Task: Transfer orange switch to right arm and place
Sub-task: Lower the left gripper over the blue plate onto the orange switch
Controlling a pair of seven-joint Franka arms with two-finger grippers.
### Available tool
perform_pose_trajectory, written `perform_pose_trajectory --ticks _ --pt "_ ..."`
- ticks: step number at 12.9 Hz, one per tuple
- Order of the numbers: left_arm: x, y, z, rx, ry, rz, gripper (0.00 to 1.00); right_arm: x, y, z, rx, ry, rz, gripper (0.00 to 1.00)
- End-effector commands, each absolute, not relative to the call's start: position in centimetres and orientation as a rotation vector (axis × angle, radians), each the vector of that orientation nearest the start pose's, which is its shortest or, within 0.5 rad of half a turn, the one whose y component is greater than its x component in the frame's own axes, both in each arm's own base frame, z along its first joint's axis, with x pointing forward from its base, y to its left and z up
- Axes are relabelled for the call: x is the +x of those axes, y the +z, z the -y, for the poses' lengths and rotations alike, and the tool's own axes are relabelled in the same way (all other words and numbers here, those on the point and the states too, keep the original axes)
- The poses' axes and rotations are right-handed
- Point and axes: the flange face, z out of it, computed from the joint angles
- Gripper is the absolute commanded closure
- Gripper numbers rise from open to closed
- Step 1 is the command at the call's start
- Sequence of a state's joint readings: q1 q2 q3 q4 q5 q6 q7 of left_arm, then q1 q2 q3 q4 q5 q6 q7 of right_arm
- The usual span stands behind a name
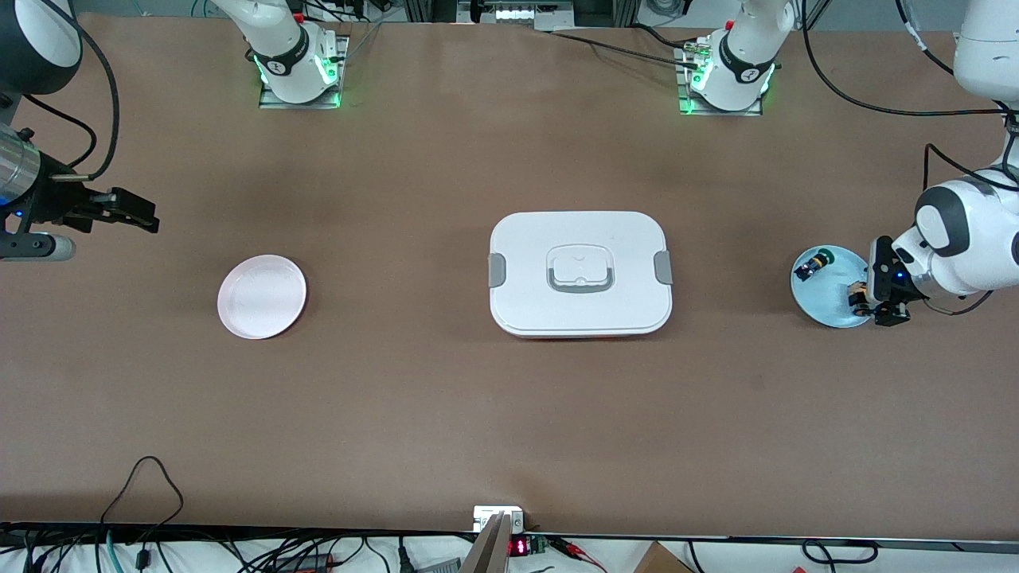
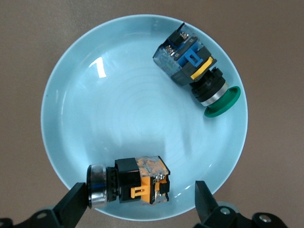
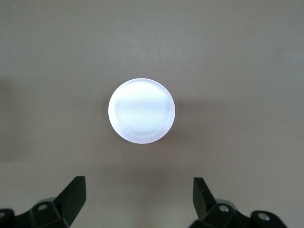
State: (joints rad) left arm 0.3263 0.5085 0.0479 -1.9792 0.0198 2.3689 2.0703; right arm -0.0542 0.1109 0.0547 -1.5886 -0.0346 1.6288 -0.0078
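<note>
Two white arms with dark-grey joints are seen; green lights glow at both bases, black cables trail, and a silver cylindrical segment is carried by the right arm (image 1: 16, 171).

Brown matte table (image 1: 446, 414) fills the scene, evenly lit, soft shadows. Black cables (image 1: 143, 485) trail along its edge nearest the front camera. A small red digital display (image 1: 517, 547) sits mid-edge there.

light: bright, even, from above | shadows: soft, faint beside the white box (image 1: 580, 273) | glare: white streak on the blue plate (image 2: 71, 142), upper left of left wrist view; pink plate (image 3: 141, 110) washed out at centre of right wrist view | blur: fingertips (image 3: 73, 194) at lower edge soft
</note>
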Motion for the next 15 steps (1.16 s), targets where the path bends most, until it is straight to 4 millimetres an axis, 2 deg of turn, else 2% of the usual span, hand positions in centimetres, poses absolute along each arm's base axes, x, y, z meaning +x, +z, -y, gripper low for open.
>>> perform_pose_trajectory --ticks 1,3,6,8,11,12,14,15 --pt "55.4 19.2 -21.8 -2.098 0.064 -2.460 0.00 58.5 57.1 0.7 -3.160 0.085 0.032 0.00" --pt "55.3 18.8 -21.8 -2.103 0.064 -2.463 0.00 58.6 57.7 -0.2 -3.154 0.063 0.045 0.00" --pt "55.4 18.2 -21.8 -2.111 0.050 -2.452 0.00 58.5 57.5 -0.8 -3.081 0.072 0.032 0.00" --pt "55.1 17.7 -22.4 -2.111 0.039 -2.458 0.00 58.8 56.6 -1.1 -3.065 0.102 0.034 0.00" --pt "55.1 17.2 -22.2 -2.094 0.001 -2.488 0.00 59.1 54.9 -2.9 -3.005 0.163 0.042 0.00" --pt "55.1 17.3 -22.1 -2.091 -0.001 -2.488 0.01 59.2 54.7 -3.0 -3.002 0.170 0.048 0.00" --pt "55.2 17.4 -22.1 -2.084 -0.002 -2.495 0.16 59.5 53.8 -3.1 -2.998 0.192 0.058 0.00" --pt "55.3 17.5 -22.1 -2.072 -0.005 -2.501 0.37 59.6 53.6 -3.4 -2.997 0.200 0.067 0.00"
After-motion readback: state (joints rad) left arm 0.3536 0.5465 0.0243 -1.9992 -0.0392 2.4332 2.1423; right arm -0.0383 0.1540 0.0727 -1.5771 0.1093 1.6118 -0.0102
